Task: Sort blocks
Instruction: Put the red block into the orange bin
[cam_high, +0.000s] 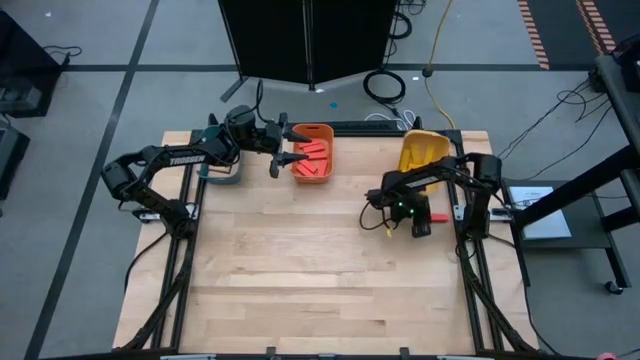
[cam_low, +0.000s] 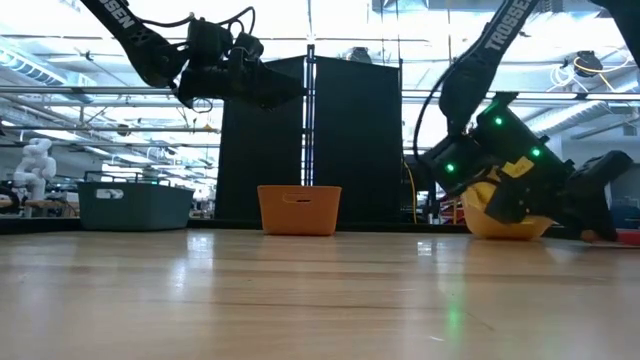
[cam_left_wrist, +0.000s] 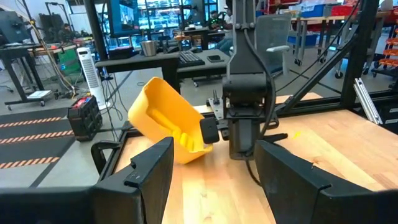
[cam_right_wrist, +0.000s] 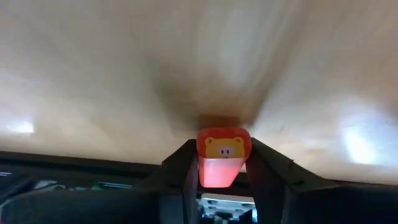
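Red block (cam_right_wrist: 223, 163) clamped in right jaws | left jaws spread above orange bin (cam_high: 312, 155)

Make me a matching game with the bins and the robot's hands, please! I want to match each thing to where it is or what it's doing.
Things:
1. orange bin
2. yellow bin
3. right hand
4. left hand

Places or states:
A. tipped over on its side at the table's far right
B. hanging in the air beside the orange bin, fingers apart, holding nothing
C. standing upright with red blocks inside
D. low over the table, pinching a red block with a little animal face

Right pairs: 1-C, 2-A, 3-D, 4-B
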